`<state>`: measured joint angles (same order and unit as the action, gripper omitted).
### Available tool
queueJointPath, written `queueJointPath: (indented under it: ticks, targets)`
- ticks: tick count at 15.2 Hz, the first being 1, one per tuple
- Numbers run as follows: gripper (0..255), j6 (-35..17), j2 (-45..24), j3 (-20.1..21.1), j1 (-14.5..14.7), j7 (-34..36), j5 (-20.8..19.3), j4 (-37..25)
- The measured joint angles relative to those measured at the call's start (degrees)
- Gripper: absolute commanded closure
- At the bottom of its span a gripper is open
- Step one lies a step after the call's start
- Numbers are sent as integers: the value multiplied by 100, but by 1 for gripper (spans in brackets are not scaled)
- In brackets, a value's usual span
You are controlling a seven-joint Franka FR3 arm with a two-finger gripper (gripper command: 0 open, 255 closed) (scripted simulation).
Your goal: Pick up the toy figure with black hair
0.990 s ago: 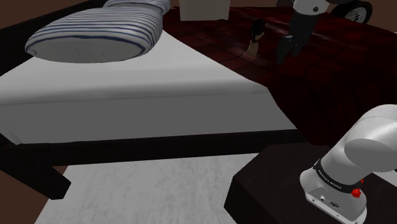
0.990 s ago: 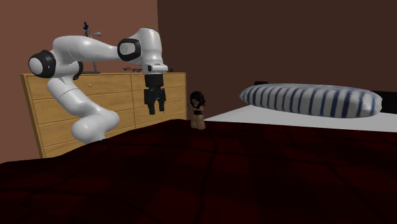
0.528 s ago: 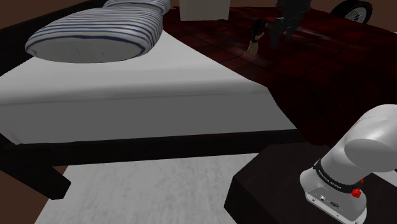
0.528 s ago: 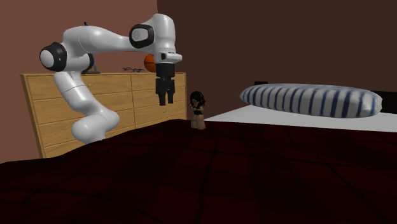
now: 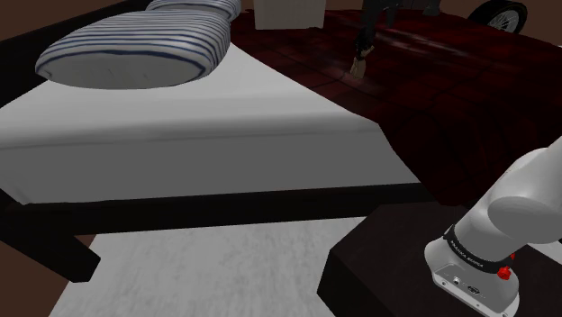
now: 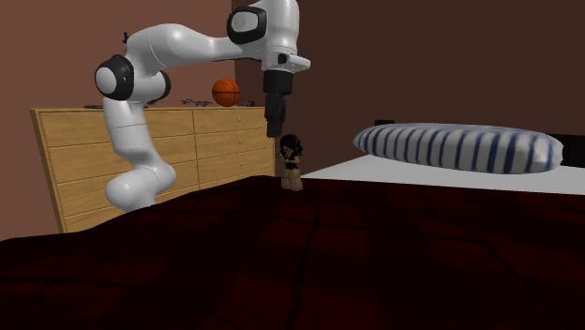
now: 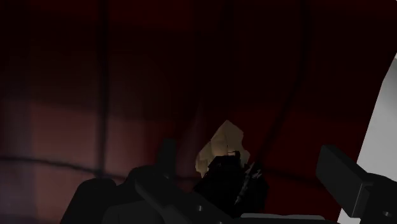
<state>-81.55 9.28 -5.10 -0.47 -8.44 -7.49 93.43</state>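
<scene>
**Open gripper poised over a black-haired toy figure on a bed**

Upright on a dark red bedspread [image 6: 281, 253]: a small toy figure [image 6: 292, 161] with black hair and a pale body, long axis vertical. Just beside the toy figure, the edge of a white sheet [image 6: 450, 176]. Well apart from the toy figure, a blue-striped pillow [image 6: 459, 148]. Behind the toy figure, a wooden dresser [image 6: 141, 155] with an orange ball [image 6: 224, 92] on top.

Above the toy figure and slightly toward its dresser side: the black gripper [image 6: 275, 127], pointed straight down, released, grasping nothing, with a clear gap between fingertips and hair.

In the wrist view, fingers [image 7: 343, 181] spread well apart, with the toy figure between them but off centre and untouched.

Probably needed next: a slight sideways shift to centre over the toy figure, then a straight drop along its upright axis before closing on head or torso. Likely risk, given a slim standing shape on soft bedding: toppling at a glancing touch.
</scene>
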Motion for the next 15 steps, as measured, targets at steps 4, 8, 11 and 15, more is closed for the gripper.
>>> queueJointPath:
  ticks: [4,8,11,15]
  targets:
    - [0,467,-809,-8,4,-184,9,-1106]
    - [0,198,-758,-16,-4,-176,5,-771]
    - [0,14,-692,-12,0,-145,3,-518]
    - [255,-33,-666,-9,3,-136,4,-476]
